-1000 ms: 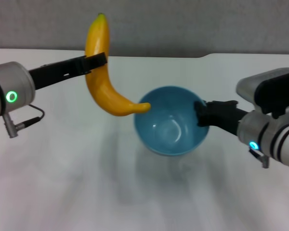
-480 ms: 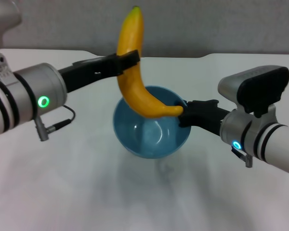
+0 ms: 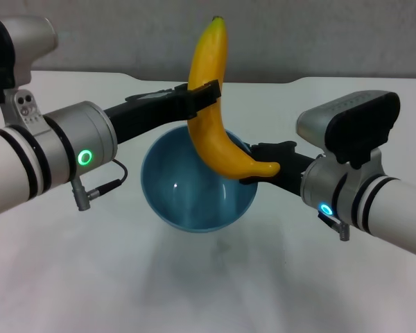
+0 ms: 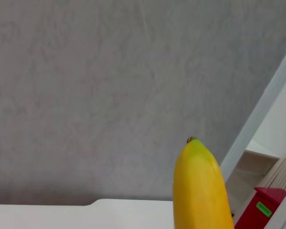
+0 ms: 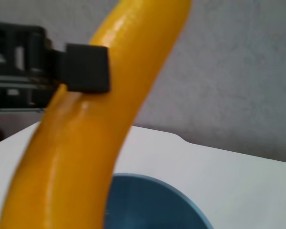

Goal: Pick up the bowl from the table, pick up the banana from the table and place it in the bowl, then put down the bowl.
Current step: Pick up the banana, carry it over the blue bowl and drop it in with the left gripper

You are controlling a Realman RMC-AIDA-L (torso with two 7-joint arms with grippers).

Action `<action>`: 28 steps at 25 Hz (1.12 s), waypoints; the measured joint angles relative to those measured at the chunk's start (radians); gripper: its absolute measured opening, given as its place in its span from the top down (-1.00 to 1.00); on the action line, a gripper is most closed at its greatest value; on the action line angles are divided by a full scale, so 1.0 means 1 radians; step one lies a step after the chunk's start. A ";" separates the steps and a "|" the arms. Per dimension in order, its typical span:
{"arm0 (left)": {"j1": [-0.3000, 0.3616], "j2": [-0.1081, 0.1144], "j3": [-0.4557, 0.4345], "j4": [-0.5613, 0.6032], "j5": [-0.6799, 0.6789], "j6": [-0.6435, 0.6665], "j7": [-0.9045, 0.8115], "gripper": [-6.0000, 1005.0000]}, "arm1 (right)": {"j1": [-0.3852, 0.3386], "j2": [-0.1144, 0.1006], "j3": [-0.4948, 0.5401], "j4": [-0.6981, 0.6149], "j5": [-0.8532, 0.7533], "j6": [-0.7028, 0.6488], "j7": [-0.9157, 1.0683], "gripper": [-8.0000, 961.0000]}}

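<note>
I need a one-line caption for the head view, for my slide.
Left gripper holds the banana upright over the bowl, held by the right gripper.

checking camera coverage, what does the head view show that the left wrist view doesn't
Only the head view shows both arms at work: the left gripper clamped on the banana about midway along it, the right gripper holding the rim of the light-blue bowl, with the banana's lower end over the bowl's right rim. The left wrist view, unlike the head view, shows a red object beside pale furniture off to one side. Both share the banana's upper tip, the grey wall and part of the white table.
</note>
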 joint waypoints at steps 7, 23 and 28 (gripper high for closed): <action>-0.001 0.002 -0.011 0.017 -0.001 0.009 0.018 -0.16 | -0.015 0.000 -0.012 -0.025 0.001 0.004 0.000 0.89; 0.012 0.004 -0.029 0.018 -0.001 -0.016 0.047 -0.21 | -0.066 -0.004 0.003 -0.067 -0.011 0.020 -0.008 0.89; 0.009 0.003 -0.032 0.021 -0.001 -0.033 0.048 -0.23 | -0.070 -0.005 0.012 -0.067 -0.012 0.020 -0.009 0.89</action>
